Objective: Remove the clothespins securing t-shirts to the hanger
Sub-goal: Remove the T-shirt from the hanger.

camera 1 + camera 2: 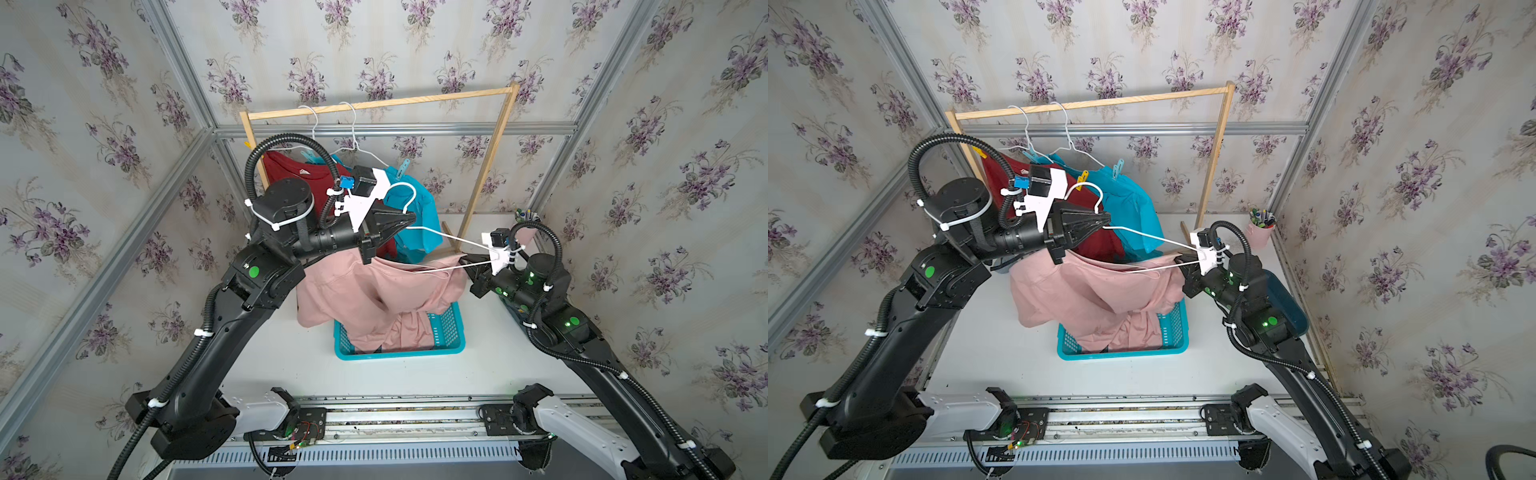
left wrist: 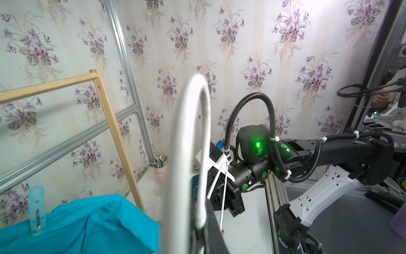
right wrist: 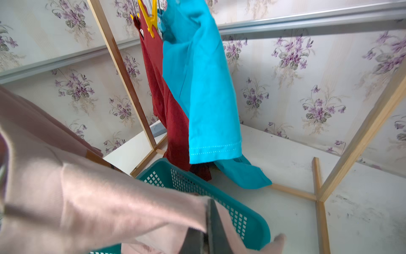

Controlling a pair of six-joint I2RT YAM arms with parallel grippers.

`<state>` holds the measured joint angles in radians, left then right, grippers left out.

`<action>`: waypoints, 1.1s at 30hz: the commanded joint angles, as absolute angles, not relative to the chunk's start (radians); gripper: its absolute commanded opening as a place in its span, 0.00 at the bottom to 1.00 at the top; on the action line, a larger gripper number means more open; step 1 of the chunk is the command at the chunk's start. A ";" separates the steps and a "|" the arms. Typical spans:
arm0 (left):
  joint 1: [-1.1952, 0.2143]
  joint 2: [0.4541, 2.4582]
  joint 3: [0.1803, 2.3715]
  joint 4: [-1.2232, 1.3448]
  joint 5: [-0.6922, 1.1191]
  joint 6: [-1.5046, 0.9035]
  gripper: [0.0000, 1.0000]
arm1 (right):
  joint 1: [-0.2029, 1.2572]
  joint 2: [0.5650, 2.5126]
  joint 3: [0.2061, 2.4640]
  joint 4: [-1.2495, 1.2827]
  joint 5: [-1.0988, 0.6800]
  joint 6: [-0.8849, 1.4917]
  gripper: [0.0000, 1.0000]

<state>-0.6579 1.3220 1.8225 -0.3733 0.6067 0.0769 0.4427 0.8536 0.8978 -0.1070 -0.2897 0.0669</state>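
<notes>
My left gripper (image 1: 411, 218) (image 1: 1106, 219) (image 2: 202, 228) is shut on the neck of a white wire hanger (image 1: 449, 239) (image 1: 1150, 239), just below its hook (image 2: 197, 132). The dusty pink t-shirt (image 1: 361, 291) (image 1: 1084, 291) (image 3: 66, 187) hangs from that hanger and sags into the basket. My right gripper (image 1: 1179, 262) (image 3: 207, 220) is shut on an edge of this pink cloth. The turquoise t-shirt (image 1: 419, 208) (image 3: 197, 77) and the dark red t-shirt (image 1: 299, 170) (image 3: 167, 105) hang on the rack. A light blue clothespin (image 1: 403, 166) (image 2: 37, 211) and a yellow clothespin (image 1: 1082, 176) (image 3: 149, 22) grip them.
A teal mesh basket (image 1: 415, 353) (image 3: 252, 220) stands mid-table under the pink shirt. The wooden rack (image 1: 490, 158) stands at the back with two wire hangers on its bar. A pink cup of pens (image 1: 1260, 232) sits in the back right corner, a dark blue bin (image 1: 1287, 307) behind my right arm.
</notes>
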 commanded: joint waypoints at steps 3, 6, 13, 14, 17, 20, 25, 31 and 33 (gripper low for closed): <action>-0.718 1.391 1.847 -0.293 0.502 0.069 0.00 | 0.443 0.828 0.883 -0.080 -0.232 0.089 0.00; -0.729 1.440 1.849 -0.261 0.484 0.041 0.00 | 0.441 0.803 0.898 -0.106 -0.132 0.080 0.00; -0.751 1.502 1.900 -0.213 0.465 0.002 0.00 | 0.433 0.720 0.943 -0.087 0.015 0.038 0.00; -0.758 1.510 1.911 -0.213 0.463 0.004 0.00 | 0.433 0.711 0.945 -0.077 0.028 0.039 0.00; -0.772 1.530 1.939 -0.214 0.459 0.012 0.00 | 0.433 0.687 0.944 -0.040 0.061 0.055 0.00; -0.783 1.547 1.961 -0.209 0.453 0.015 0.00 | 0.433 0.671 0.950 -0.004 0.097 0.064 0.00; -0.804 1.571 1.985 -0.206 0.450 0.016 0.00 | 0.433 0.647 0.950 0.052 0.122 0.075 0.00; -0.830 1.578 1.992 -0.196 0.435 0.008 0.00 | 0.433 0.668 0.948 0.063 0.089 0.101 0.00; -0.838 1.582 1.990 -0.188 0.434 0.005 0.00 | 0.433 0.669 0.948 0.064 0.096 0.103 0.00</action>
<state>-0.8288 1.5703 1.9923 -0.1627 0.4515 -0.0013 0.4309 0.6685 0.9405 -0.0330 0.1123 0.0895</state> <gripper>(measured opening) 0.071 0.047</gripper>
